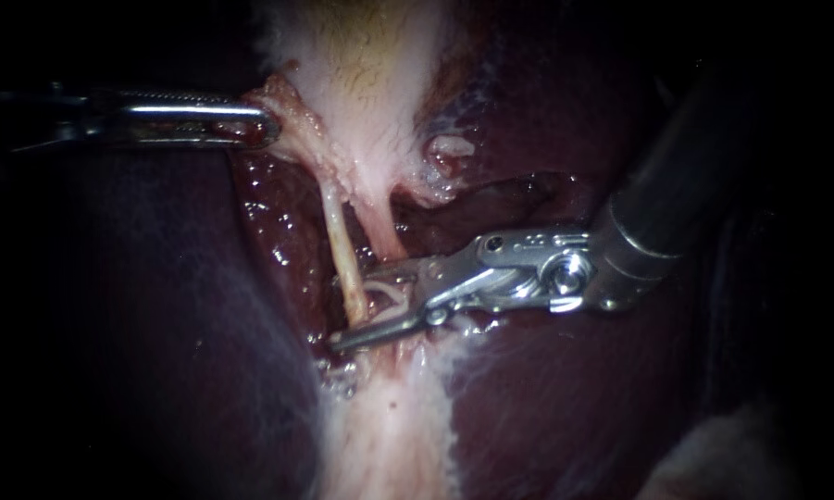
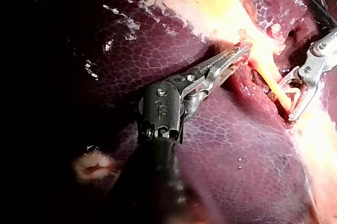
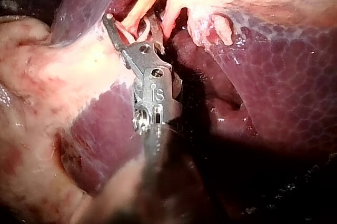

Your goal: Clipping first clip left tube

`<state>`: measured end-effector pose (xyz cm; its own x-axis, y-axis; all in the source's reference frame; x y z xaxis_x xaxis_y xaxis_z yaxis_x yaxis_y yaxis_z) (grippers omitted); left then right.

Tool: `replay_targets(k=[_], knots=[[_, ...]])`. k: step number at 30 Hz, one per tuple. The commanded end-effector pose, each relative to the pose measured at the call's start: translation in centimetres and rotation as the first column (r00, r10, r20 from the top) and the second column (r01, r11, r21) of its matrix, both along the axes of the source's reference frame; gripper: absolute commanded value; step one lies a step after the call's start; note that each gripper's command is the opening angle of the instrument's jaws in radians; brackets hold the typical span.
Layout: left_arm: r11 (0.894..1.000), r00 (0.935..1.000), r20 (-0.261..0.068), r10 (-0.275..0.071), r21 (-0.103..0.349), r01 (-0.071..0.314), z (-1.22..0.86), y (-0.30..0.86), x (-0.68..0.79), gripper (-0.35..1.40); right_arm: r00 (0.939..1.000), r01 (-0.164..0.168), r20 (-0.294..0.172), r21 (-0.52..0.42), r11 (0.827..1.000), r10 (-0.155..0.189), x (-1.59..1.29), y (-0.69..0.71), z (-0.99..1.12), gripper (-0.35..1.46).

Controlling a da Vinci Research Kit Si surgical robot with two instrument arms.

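Observation:
Two tubes run down from the pale gallbladder point(image 1: 361, 56). The left tube point(image 1: 344, 264) is thin and cream. The pinker right tube point(image 1: 384, 227) lies just beside it. My right instrument point(image 1: 352, 310) comes in from the right. Its jaws stand open astride the left tube, low on it, with a pale clip point(image 1: 391, 293) showing between them. The left wrist view shows the same tube point(image 2: 269, 80) crossing the right instrument point(image 2: 294, 96). My left instrument point(image 1: 261, 125) is shut on a flap of gallbladder tissue point(image 1: 282, 102), holding it out to the left.
Dark red liver point(image 1: 157, 306) lies on both sides of the tubes, wet and glistening beside them. A pale band of tissue point(image 1: 389, 426) runs down below the jaws. A small pale nub point(image 1: 449, 148) sits right of the gallbladder neck.

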<state>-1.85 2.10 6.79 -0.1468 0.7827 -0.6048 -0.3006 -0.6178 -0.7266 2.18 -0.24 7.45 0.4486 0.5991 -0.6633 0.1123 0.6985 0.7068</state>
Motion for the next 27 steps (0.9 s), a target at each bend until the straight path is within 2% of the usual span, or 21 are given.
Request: replay_targets(k=[1, 6, 12, 21, 27], knots=[[1.0, 1.0, 0.0, 0.0, 0.0, 0.0, 0.0, 0.0, 0.0, -0.35, 1.0, 0.0, -0.005, 0.001, 1.0, 0.0, 0.01, 0.0, -0.01, 0.5], [1.0, 1.0, 0.0, 0.0, 0.0, 0.0, 0.0, 0.0, 0.0, -0.35, 0.9994, 0.008, -0.033, 0.014, 1.0, -0.007, 0.05, -0.04, -0.05, 0.5], [1.0, 1.0, 0.0, 0.0, 0.0, 0.0, 0.01, 0.0, 0.0, -0.35, 0.9973, 0.046, -0.058, 0.034, 0.998, -0.044, 0.01, -0.16, -0.2, 0.5], [1.0, 1.0, 0.0, 0.001, 0.0, -0.001, 0.02, 0.01, 0.0, -0.35, 0.9862, 0.088, -0.146, 0.064, 0.994, -0.077, -0.02, -0.29, -0.65, 0.5], [1.0, 1.0, 0.0, 0.001, 0.0, -0.001, 0.03, 0.02, 0.01, -0.35, 0.9793, 0.091, -0.188, 0.081, 0.993, -0.074, 0.02, -0.35, -0.96, 0.5]])
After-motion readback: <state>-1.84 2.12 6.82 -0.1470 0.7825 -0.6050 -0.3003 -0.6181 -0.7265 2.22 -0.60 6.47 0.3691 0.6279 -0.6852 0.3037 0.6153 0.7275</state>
